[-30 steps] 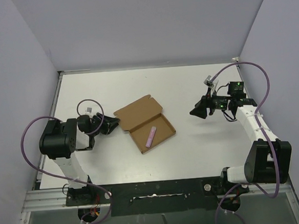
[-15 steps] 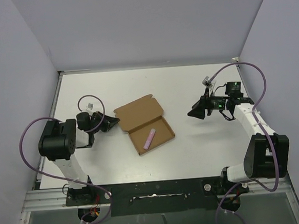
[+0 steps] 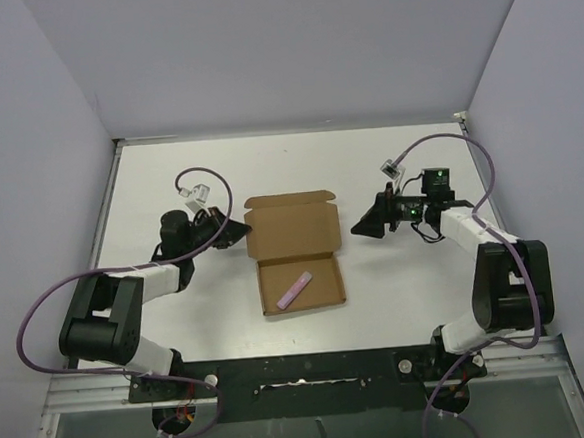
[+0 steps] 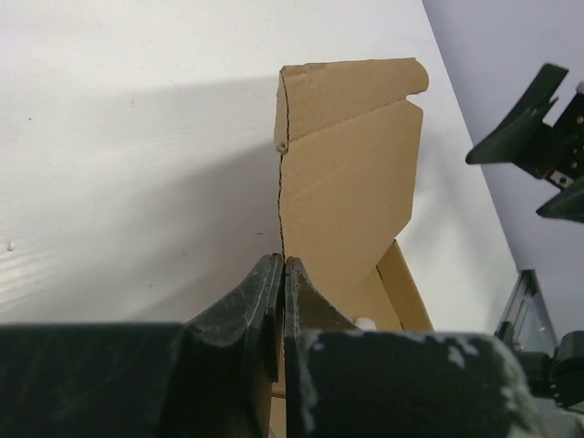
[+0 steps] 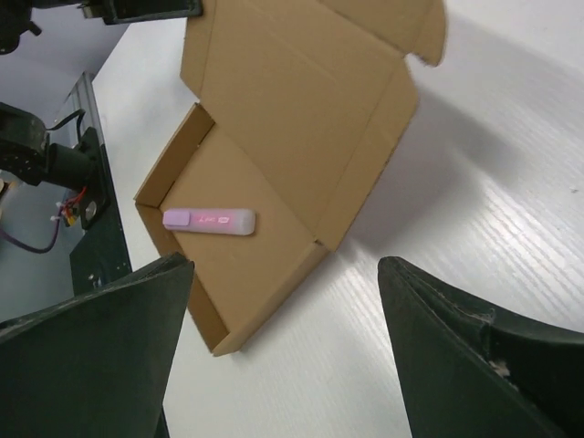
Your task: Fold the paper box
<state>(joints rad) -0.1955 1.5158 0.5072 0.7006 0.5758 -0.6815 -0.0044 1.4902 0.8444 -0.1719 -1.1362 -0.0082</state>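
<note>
The paper box (image 3: 291, 229) lies open in the middle of the table, its lid raised at the far side and its shallow tray (image 3: 321, 299) toward me. A small pink stick (image 3: 295, 291) lies in the tray. My left gripper (image 3: 241, 231) is shut on the left edge of the lid; in the left wrist view (image 4: 283, 265) the cardboard (image 4: 351, 173) stands between its closed fingers. My right gripper (image 3: 358, 229) is open and empty just right of the lid. In the right wrist view (image 5: 285, 269) the box (image 5: 274, 137) and stick (image 5: 208, 220) lie beyond the spread fingers.
White table with grey walls on the left, back and right. A black rail (image 3: 303, 374) with the arm bases runs along the near edge. Purple cables loop from both arms.
The box has turned from slanted to square with the table and its lid has risen. My left gripper moved up and right with the lid edge. My right gripper moved left toward the box.
</note>
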